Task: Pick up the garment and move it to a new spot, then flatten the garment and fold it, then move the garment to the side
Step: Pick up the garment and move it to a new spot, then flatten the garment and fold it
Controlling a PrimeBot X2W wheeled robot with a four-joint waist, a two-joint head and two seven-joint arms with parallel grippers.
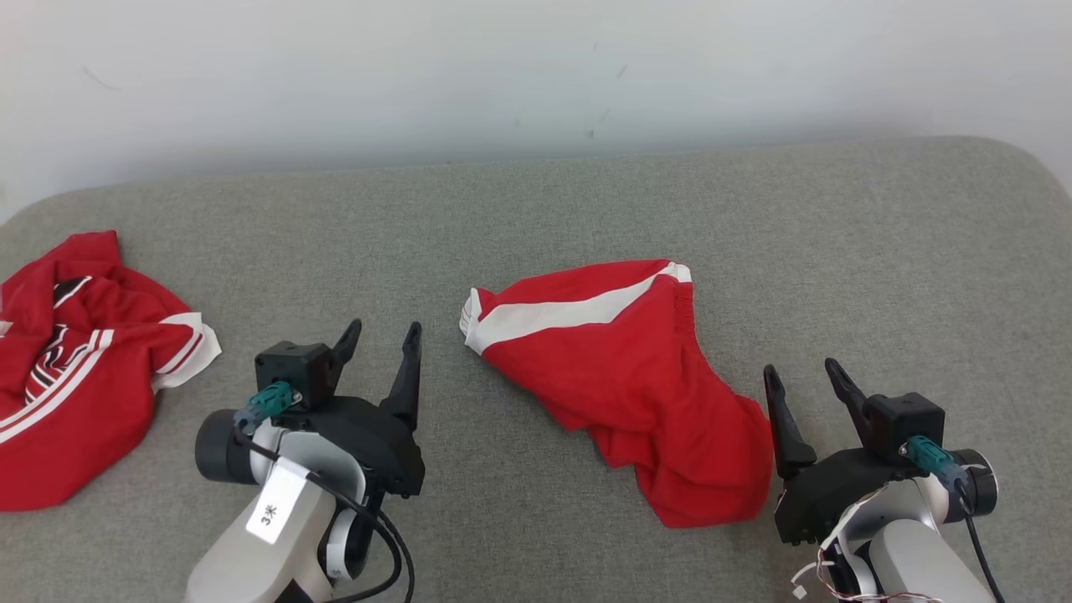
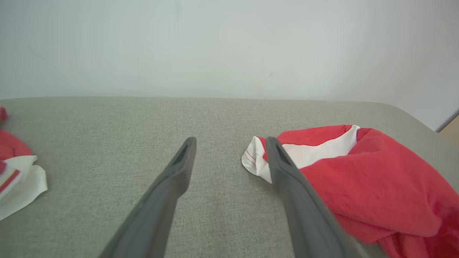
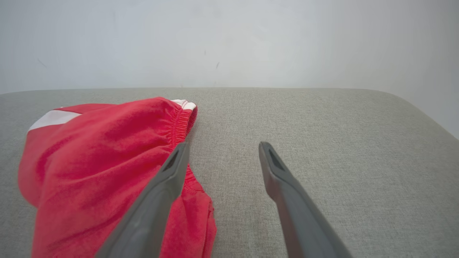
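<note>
The garment (image 1: 624,377) is a pair of red shorts with a white side stripe, lying crumpled in the middle of the grey cushioned surface (image 1: 586,193). In the left wrist view the garment (image 2: 376,186) lies to the right, its white hem beside one finger. The right wrist view has the garment (image 3: 93,172) on its left, elastic waistband along its right edge. My left gripper (image 1: 383,335) hovers open to the garment's left, nothing between its fingers. Just right of the garment's lower end, my right gripper (image 1: 800,375) is open and empty too. Left gripper (image 2: 231,143) and right gripper (image 3: 222,147) both point at bare fabric.
A second red garment (image 1: 79,368) with white and black trim lies bunched at the surface's left edge; its white corner (image 2: 19,182) shows in the left wrist view. A pale wall (image 1: 536,75) runs behind the surface.
</note>
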